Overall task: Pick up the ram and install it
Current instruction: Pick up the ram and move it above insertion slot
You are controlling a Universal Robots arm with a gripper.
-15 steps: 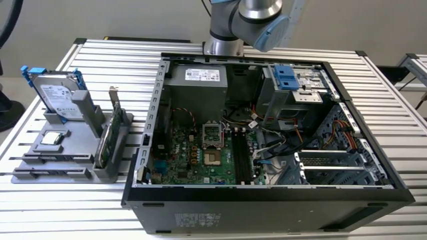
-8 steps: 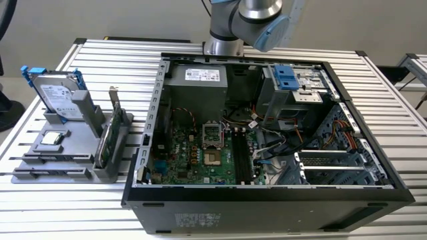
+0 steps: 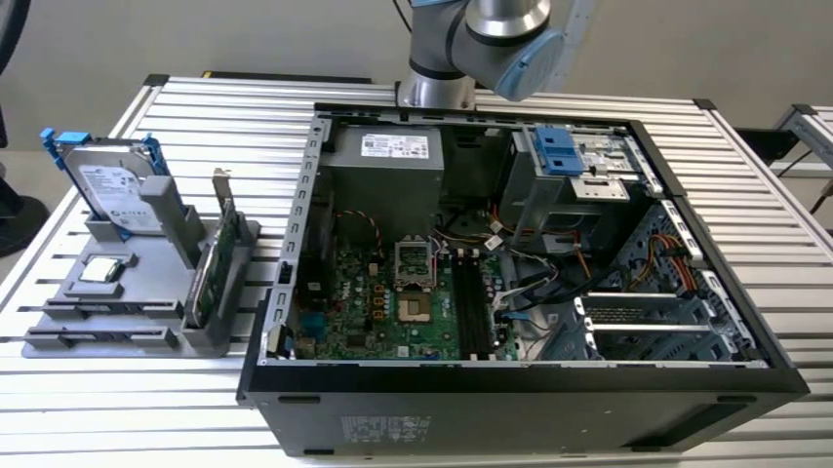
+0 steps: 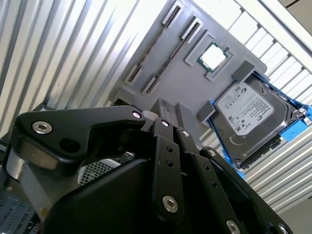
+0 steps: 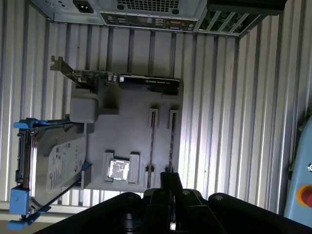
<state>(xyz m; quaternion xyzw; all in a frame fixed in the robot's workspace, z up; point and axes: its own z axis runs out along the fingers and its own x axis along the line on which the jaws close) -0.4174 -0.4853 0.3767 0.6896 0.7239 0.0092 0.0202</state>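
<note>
Two ram sticks (image 5: pixel 152 141) stand on edge in the slots of a grey fixture tray (image 5: pixel 131 126), side by side; the second wrist view shows them as thin dark strips (image 4: pixel 152 51). In the exterior view they lie low in the tray's front holders (image 3: pixel 101 309). My gripper (image 5: pixel 170 181) hangs well above the tray, its tips over the near ends of the sticks, shut with nothing between its fingers (image 4: pixel 165 113). The motherboard's black memory slots (image 3: pixel 471 304) sit inside the open computer case (image 3: pixel 280 292).
On the tray also stand a silver hard drive with blue rails (image 3: pixel 115 185), a green expansion card with a metal bracket (image 3: pixel 215 258) and a processor chip (image 3: pixel 101 272). The case stands beside the tray on a slatted metal table (image 3: pixel 195 107). A red button (image 5: pixel 306 195) is at one edge.
</note>
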